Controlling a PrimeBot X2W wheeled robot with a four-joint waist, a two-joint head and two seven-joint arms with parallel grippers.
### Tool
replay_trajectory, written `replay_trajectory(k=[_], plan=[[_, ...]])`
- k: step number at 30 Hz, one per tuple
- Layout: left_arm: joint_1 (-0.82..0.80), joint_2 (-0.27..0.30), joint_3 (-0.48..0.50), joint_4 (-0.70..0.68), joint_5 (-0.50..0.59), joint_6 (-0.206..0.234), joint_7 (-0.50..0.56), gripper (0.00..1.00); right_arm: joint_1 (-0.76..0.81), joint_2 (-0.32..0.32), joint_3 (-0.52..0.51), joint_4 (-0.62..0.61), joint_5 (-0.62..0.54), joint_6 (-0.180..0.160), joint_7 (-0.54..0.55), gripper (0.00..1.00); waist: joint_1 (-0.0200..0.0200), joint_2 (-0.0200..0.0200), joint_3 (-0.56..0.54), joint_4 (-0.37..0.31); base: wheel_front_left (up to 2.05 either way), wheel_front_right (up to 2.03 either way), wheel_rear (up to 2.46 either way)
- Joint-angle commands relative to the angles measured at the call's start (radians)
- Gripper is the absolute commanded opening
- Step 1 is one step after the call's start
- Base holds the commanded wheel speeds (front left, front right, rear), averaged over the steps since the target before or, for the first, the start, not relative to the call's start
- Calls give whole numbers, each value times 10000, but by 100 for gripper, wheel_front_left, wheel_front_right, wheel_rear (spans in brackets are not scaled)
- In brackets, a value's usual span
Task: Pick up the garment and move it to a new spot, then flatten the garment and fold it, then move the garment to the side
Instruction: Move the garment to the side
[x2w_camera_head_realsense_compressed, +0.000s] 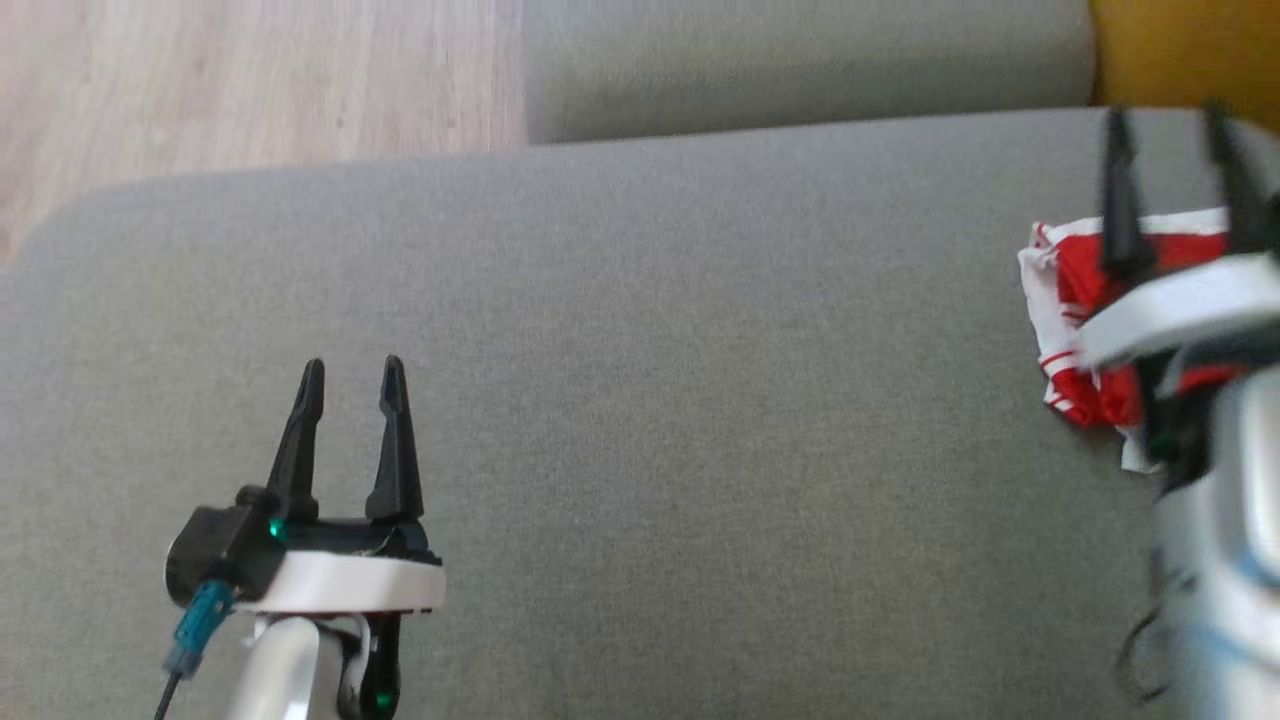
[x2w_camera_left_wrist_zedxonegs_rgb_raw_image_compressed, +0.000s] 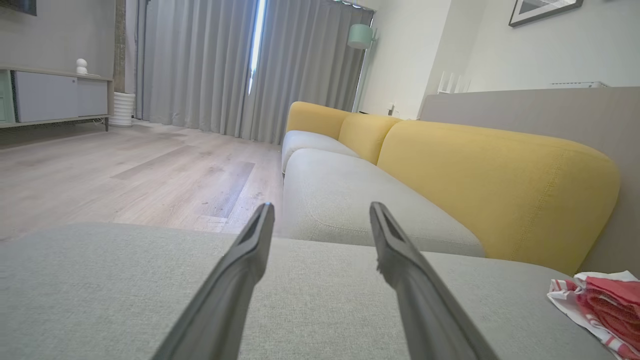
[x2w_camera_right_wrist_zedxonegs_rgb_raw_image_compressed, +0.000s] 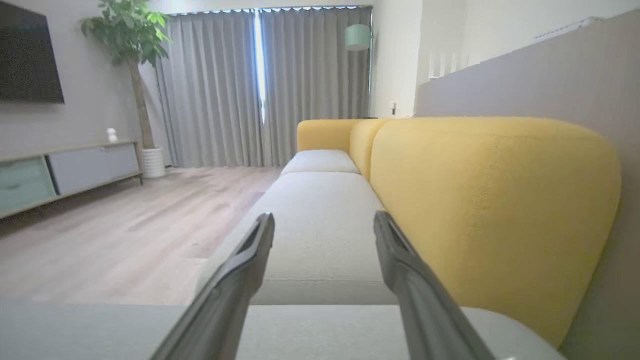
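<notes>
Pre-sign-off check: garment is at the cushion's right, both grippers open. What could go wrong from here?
1. The open right gripper hangs over the rumpled red-and-white cloth garment; retracting low might snag and drag it.
2. The garment lies at the right of the grey fabric sofa cushion, partly hidden behind the right arm, so its fold cannot be verified.

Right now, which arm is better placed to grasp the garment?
Right. The right gripper is open and overlaps the red-and-white garment at the right edge of the cushion. The left gripper, also open, is far across the cushion from it.
</notes>
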Motion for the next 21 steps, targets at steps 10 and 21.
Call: replay_trajectory(k=[10, 21], plan=[[391, 68, 387, -528, -68, 86, -95, 100, 2222, 1244, 714, -1014, 983, -9, -1160, 100, 3, -1, -559, 121, 0, 0, 0], [1028, 68, 405, -376, -220, 332, -95, 100, 3998, 1253, 1158, -84, 1908, -9, -2475, 100, 3, -1, -660, 63, 0, 0, 0]])
